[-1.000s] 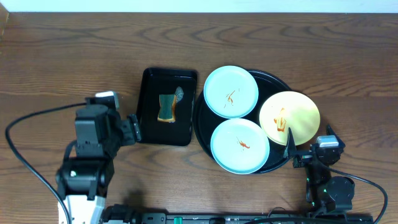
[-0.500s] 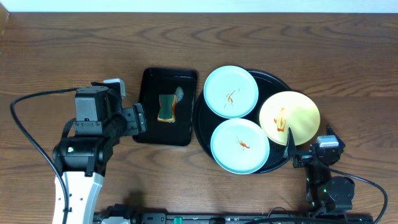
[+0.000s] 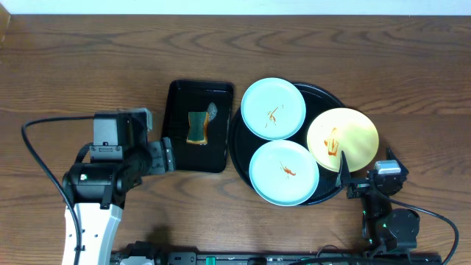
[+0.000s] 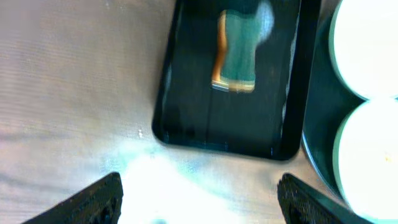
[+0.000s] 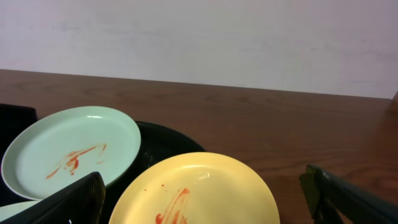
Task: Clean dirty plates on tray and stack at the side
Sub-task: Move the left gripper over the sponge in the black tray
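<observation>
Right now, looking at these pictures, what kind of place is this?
Likely a robotics test bench, not a real kitchen: a wood-grain table against a plain white wall, cabled robot arms, and sauce-smeared plates staged on a black tray.

No writing, label, brand or number can be read in any view; the plates [image 3: 273, 108], the round tray [image 3: 324, 93] and the rectangular tray [image 3: 180, 147] show none.

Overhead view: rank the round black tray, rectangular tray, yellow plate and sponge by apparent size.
Largest to smallest:
1. round black tray
2. rectangular tray
3. yellow plate
4. sponge
</observation>
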`<state>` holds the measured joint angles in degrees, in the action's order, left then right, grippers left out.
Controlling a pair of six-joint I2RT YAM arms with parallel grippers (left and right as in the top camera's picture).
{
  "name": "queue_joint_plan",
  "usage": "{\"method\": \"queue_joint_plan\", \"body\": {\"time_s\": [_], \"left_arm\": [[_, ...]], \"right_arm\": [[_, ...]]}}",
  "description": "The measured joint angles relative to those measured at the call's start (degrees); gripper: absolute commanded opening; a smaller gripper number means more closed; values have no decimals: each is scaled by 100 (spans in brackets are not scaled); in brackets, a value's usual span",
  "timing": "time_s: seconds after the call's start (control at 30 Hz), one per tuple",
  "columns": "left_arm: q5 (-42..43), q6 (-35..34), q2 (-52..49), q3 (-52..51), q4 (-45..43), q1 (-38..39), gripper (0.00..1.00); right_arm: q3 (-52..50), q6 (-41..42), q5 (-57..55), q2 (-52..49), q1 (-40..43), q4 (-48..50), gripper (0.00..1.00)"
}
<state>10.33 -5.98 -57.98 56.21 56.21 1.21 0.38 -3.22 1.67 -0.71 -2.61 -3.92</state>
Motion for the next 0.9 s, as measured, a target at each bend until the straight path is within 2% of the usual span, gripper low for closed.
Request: {"method": "queue_joint_plan", "body": {"time_s": [0.27,0.5,0.8,0.9], "left_arm": [[50,-299,0,0,232,0,80],[50,-487,-57,22,-354,0,80],[52,-249,-1375,739,-647,2,79],[55,-50,-1923,791,-1071,2,74]], "right_arm": [[0,0,0,0,0,-2,99],[0,0,0,0,0,-2,99],[0,0,0,0,0,-4,99],[0,0,0,0,0,-2,99]]}}
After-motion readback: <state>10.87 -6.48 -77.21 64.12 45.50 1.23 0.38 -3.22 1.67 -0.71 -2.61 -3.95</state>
